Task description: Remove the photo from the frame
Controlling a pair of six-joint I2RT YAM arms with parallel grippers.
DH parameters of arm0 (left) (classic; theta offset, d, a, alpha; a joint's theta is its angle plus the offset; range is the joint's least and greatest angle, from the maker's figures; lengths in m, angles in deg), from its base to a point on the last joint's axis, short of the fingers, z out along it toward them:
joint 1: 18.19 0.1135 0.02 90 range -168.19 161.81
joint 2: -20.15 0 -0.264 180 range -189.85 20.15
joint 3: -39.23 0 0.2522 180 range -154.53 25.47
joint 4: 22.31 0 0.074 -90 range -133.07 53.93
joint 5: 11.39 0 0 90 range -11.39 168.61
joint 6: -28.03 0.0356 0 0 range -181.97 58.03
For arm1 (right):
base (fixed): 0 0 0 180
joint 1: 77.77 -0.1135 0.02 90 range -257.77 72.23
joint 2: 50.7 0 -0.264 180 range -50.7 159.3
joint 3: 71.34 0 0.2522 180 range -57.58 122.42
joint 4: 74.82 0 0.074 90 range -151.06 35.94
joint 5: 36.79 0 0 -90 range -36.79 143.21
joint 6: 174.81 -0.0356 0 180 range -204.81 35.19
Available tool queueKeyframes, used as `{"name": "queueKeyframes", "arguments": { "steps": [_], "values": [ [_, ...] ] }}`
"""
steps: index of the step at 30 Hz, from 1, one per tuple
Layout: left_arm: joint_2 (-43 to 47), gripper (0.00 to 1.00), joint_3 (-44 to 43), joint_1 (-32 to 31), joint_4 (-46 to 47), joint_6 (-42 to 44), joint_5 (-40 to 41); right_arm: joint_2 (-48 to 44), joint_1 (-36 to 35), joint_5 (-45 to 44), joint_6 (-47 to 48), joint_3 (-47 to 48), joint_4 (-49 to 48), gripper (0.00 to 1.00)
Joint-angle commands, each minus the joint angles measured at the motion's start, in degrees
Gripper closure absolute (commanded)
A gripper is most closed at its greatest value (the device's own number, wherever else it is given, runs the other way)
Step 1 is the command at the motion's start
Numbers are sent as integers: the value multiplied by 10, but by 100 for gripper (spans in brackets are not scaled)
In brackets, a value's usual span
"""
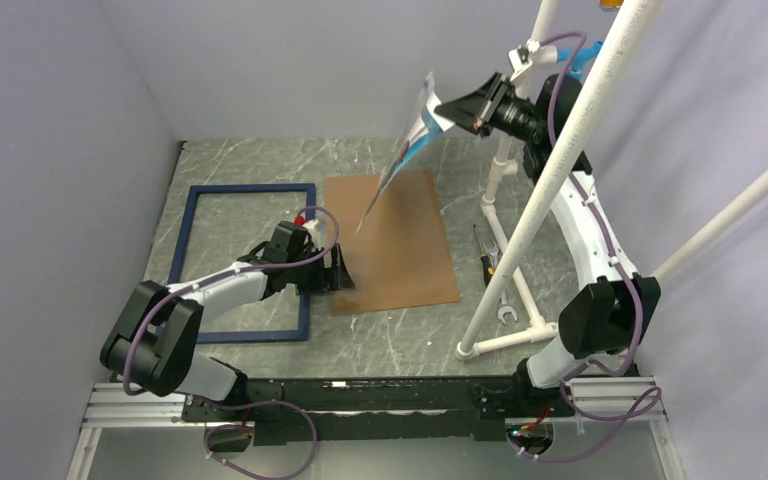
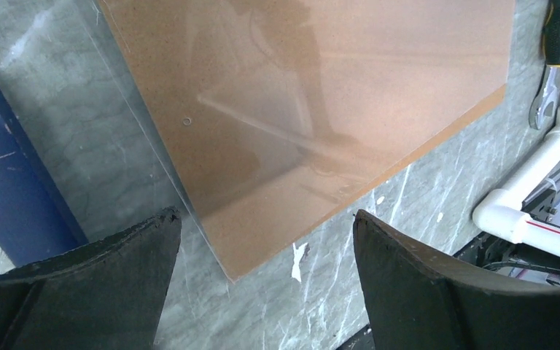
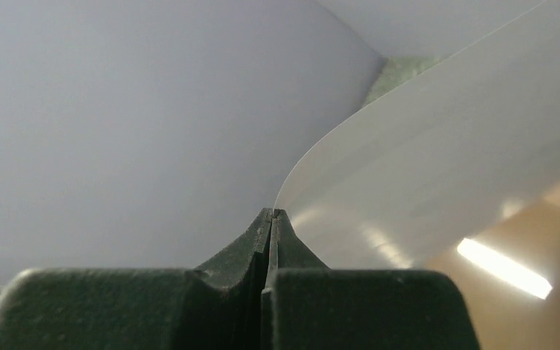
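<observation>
Photo (image 1: 415, 125) up in the air over the far edge of the counter (image 1: 260, 160), hanging curled, pinched at its top corner by the right gripper (image 1: 447, 112), fingers pressed together on the sheet. Frame (image 1: 245, 262) flat beside the left edge, bare counter showing through its opening. Brown board (image 1: 390, 240) mid-counter. Left gripper (image 1: 332, 275) low at the board's near left corner, fingers apart, grasping nothing. Grey-green marbled surface, pale lilac walls (image 1: 60, 150), white pipes (image 1: 505, 340) by the right edge, screwdriver (image 1: 482, 250) and wrench (image 1: 505, 303) beside them.

The thin white-bordered photo print (image 1: 412, 135) is up in the air over the worktop's far edge, bowed and steeply tilted, pinched by the right gripper (image 1: 447, 112), while the thin navy-blue rectangular frame (image 1: 245, 188) lies flat and empty by the left edge.
</observation>
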Motion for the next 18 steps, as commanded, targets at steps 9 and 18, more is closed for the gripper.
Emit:
{"name": "queueKeyframes", "arguments": {
  "steps": [9,18],
  "values": [
    [151,15,5,35,-54,-34,50,-178,52,-48,58,-474,-109,100],
    [79,10,-85,46,-72,-36,97,-162,98,-68,77,-635,-203,100]
  ]
}}
